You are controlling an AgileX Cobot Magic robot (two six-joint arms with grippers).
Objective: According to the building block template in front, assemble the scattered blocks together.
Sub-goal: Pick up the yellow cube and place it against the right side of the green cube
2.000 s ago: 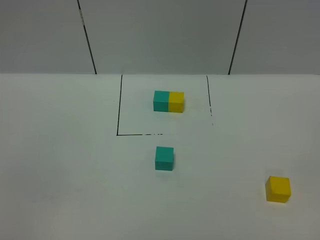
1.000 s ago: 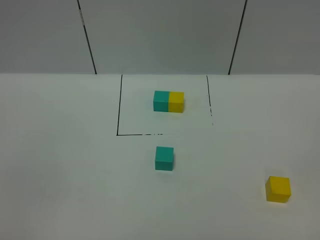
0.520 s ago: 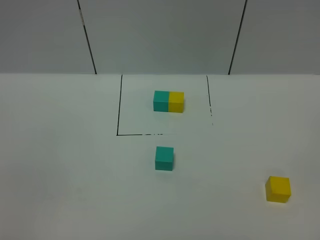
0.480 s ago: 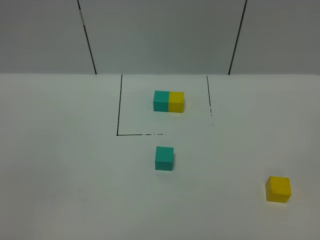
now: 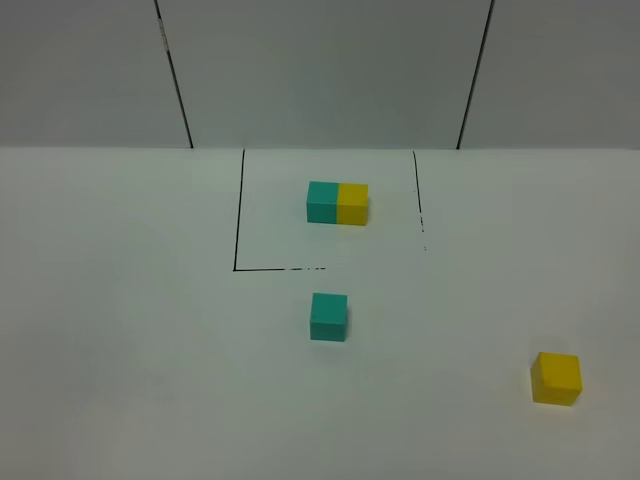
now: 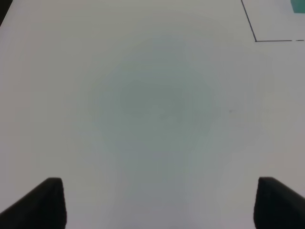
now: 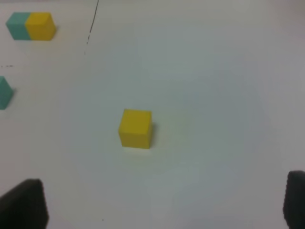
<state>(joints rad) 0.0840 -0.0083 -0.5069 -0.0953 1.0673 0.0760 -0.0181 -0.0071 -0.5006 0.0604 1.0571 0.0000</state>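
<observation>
Left gripper (image 6: 162,204) and right gripper (image 7: 159,204) stand wide, empty. Small matte yellow cube (image 5: 556,378) lies well apart from small matte teal cube (image 5: 328,316).

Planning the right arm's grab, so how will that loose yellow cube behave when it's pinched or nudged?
The loose yellow cube looks rigid, with flat faces, so it should slide rather than roll. Its matte surface probably grips well.

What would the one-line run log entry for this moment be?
stage: nothing assembled | teal cube: loose, just outside outline | yellow cube: loose, far right | template: inside outline | left gripper: open, empty | right gripper: open, empty
</observation>
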